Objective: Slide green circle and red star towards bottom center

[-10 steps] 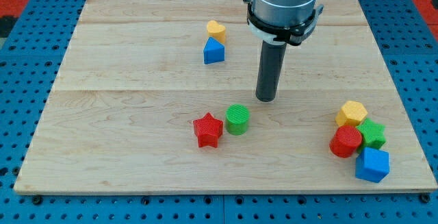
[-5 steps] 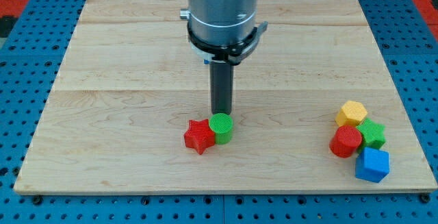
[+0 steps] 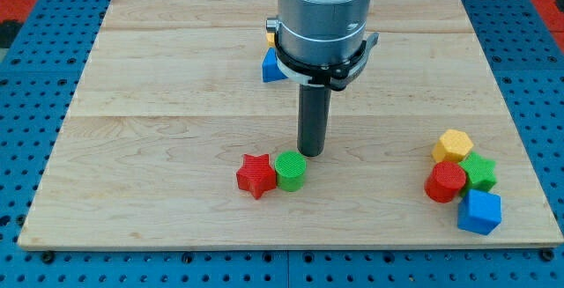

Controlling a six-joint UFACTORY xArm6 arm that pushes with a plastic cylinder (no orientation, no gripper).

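yellow block (image 3: pixel 453 144), green block (image 3: pixel 480 171), red block (image 3: pixel 445 182), blue block (image 3: pixel 479 210) clustered at the view's right.

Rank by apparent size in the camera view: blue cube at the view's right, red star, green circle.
1. blue cube, largest, though nearest the view's bottom, so nearness may inflate it.
2. red star and green circle: too alike to rank.

Board (image 3: pixel 132 103): pale wood, lying on a blue pegboard (image 3: pixel 35 77).
Lower centre: red star (image 3: pixel 256 175) touching green circle (image 3: pixel 290 170) on its right.
Top centre: blue block (image 3: pixel 271 68) and yellow block (image 3: pixel 270 37), both partly hidden by the arm.
Right, near the bottom: yellow hexagon (image 3: pixel 452 145), green block (image 3: pixel 480 171), red block (image 3: pixel 445 183), blue cube (image 3: pixel 479 210), clustered and touching.
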